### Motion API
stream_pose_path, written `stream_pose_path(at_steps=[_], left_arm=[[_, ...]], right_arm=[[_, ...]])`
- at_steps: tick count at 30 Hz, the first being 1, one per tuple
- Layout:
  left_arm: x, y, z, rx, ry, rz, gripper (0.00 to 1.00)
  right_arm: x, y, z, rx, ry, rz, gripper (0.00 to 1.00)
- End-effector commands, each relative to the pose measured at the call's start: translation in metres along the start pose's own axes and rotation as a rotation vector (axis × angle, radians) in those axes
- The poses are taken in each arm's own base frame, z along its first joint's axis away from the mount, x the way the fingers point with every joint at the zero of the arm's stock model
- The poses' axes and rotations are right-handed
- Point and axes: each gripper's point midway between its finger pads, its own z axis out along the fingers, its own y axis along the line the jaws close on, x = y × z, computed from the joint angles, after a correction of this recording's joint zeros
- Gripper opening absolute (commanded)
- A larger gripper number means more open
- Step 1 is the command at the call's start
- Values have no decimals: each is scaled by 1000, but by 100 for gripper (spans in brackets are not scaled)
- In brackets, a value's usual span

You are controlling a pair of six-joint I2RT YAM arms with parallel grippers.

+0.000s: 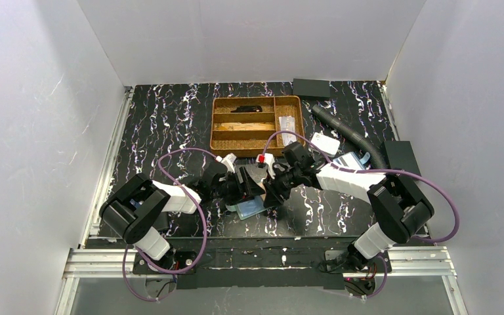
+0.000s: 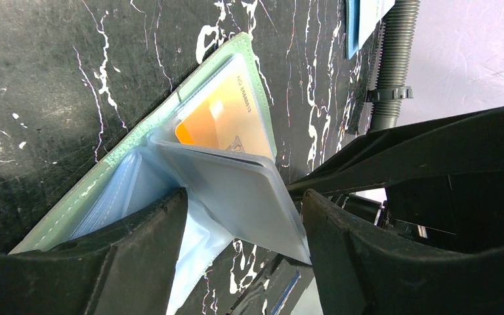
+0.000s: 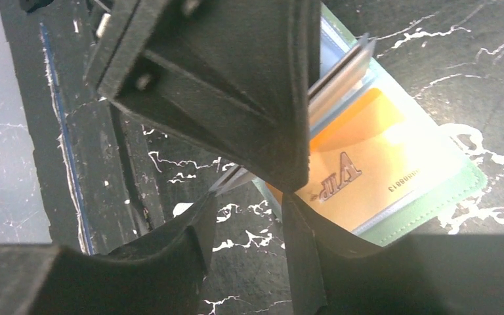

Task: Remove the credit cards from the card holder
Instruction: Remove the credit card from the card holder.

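Note:
The teal-green card holder (image 1: 249,209) lies open on the black marbled table between the two arms. An orange-gold credit card (image 2: 216,125) sits in one of its clear pockets and reads "VIP" in the right wrist view (image 3: 374,144). My left gripper (image 2: 244,197) stands over the holder (image 2: 72,203). A raised clear pocket panel (image 2: 249,190) spans the gap and touches both fingers across its width. My right gripper (image 3: 246,210) is open at the holder's (image 3: 446,197) near corner, with the clear panel's edges reaching between its fingers. Thin panel edges (image 3: 230,178) touch its left fingertip. No dark blue card shows.
A brown divided tray (image 1: 216,125) stands at the back centre. A grey ribbed hose (image 1: 351,134), a white tag (image 1: 325,142) and a blue holder (image 1: 349,161) lie right of the grippers. Black boxes sit at the back (image 1: 310,87) and right edge (image 1: 401,157).

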Motion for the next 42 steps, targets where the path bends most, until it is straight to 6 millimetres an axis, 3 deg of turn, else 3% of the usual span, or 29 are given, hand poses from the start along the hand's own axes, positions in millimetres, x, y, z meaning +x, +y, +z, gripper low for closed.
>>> stream_pose_path(at_steps=[1, 13, 26, 32, 37, 42], left_arm=[[43, 66, -8, -227, 127, -55, 65], [43, 66, -8, -224, 129, -55, 66], [44, 66, -8, -221, 131, -57, 66], [44, 66, -8, -222, 130, -59, 66], [44, 67, -9, -222, 131, -60, 67], [44, 66, -9, -221, 130, -61, 68]], right_arm=[[-21, -8, -7, 65, -45, -31, 47], [-26, -12, -7, 101, -65, 12, 40], [-24, 13, -11, -37, -53, -84, 46], [-26, 9, -9, -20, -57, -64, 47], [-28, -11, -10, 92, -60, -19, 47], [-30, -18, -11, 135, -83, 25, 45]])
